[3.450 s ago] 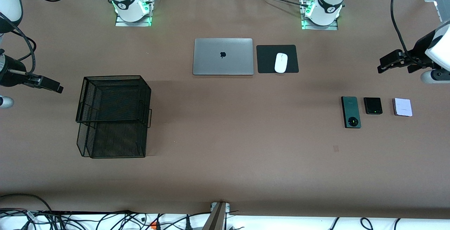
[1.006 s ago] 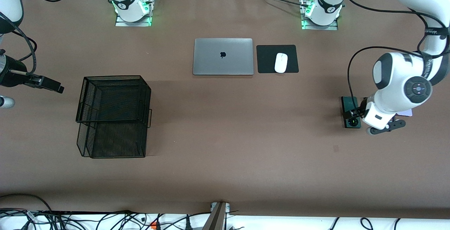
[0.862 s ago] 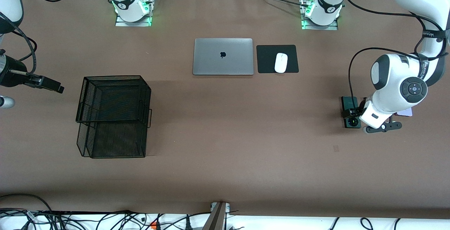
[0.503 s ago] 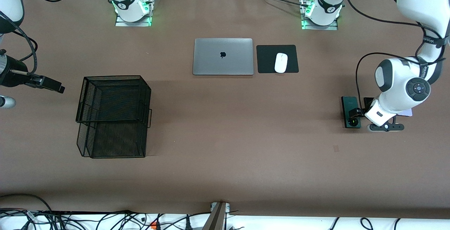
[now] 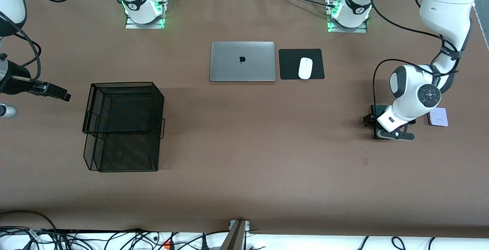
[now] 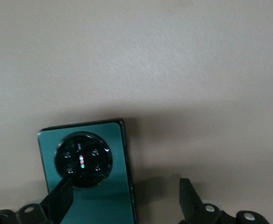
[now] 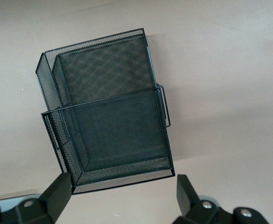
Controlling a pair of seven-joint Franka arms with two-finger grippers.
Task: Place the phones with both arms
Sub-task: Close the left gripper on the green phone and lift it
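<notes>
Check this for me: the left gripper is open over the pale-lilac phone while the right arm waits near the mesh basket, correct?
Not quite. The left gripper is open over the dark-green phone, as the left wrist view shows; the pale-lilac phone lies clear beside the arm. The right gripper does wait, open, near the mesh basket.

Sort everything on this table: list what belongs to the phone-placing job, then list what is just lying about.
Job: dark-green phone, pale-lilac phone, left gripper open over the green phone, right gripper open, waiting near the mesh basket.

Lying about: laptop, mouse, mouse pad.
</notes>
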